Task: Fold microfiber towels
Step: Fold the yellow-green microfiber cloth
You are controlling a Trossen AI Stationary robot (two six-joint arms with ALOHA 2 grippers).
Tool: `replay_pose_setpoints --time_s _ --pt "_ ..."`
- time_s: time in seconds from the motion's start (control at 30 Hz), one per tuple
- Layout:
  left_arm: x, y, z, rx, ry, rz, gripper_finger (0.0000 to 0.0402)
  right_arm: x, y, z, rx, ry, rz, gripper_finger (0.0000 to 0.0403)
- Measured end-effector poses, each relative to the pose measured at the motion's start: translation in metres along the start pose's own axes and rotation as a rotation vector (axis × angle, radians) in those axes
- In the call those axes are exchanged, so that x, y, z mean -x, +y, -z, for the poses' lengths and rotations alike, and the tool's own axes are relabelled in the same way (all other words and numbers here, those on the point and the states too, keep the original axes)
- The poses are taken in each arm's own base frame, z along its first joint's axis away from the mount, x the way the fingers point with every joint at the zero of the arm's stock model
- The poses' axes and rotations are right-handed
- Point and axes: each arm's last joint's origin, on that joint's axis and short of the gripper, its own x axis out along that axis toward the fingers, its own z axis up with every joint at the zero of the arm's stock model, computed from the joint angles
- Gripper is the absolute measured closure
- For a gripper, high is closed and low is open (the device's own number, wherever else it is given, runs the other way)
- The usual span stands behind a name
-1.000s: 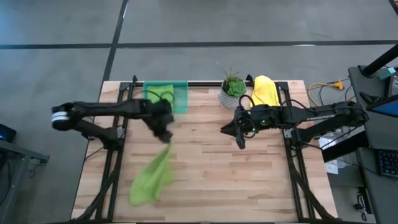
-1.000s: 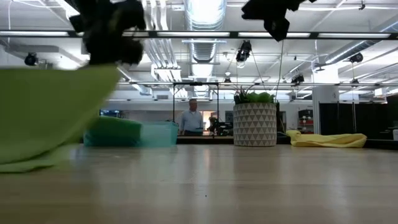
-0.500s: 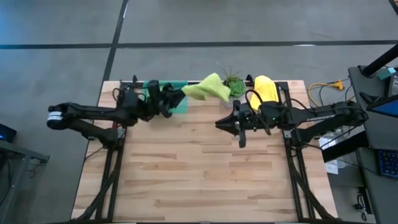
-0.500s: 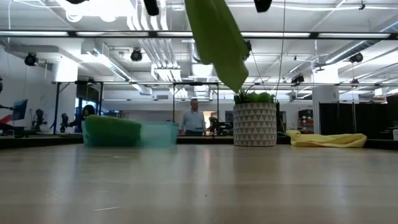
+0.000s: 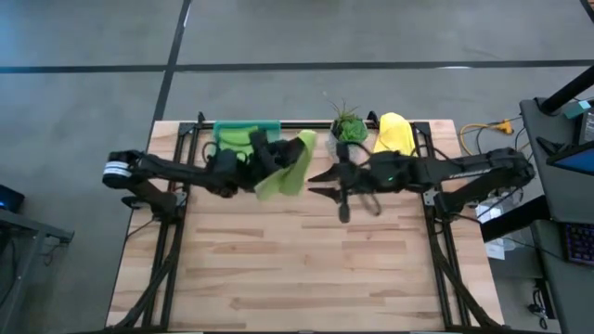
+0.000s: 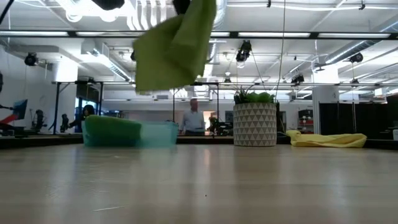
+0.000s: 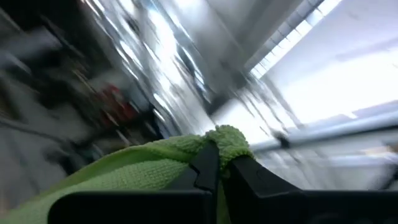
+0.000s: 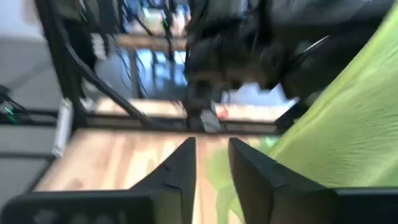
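Aloft, the lime green towel (image 6: 174, 46) hangs crumpled (loose folds).

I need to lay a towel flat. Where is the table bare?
The wooden table is bare from its middle to the near edge. The far edge is crowded: green plastic tray, held lime green towel, potted plant, yellow towel.

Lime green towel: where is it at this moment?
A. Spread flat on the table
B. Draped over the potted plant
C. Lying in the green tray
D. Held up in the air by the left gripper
D. The left gripper has its fingers shut on the lime green towel, which hangs well clear of the table in the low view.
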Motion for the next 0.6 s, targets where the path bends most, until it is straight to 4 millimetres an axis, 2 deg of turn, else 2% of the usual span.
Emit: replay_pose_setpoints --time_s 0.13,0.3,0.4,0.6 --pt "-0.015 0.003 -0.01 0.05 0.148 0.138 0.0401 -0.014 0.009 -0.002 -0.022 0.09 0.12 0.0256" --pt "-0.018 -0.001 -0.02 0.038 0.158 0.146 0.0401 -0.008 0.014 -0.017 -0.115 0.087 0.347 0.0208" --pt "-0.019 -0.002 -0.024 0.036 0.151 0.153 0.0401 -0.006 0.02 -0.017 -0.096 0.124 0.451 0.0198" --pt "-0.019 -0.004 -0.029 0.082 0.172 0.182 0.0402 -0.015 0.026 -0.011 -0.083 0.172 0.528 0.0196"
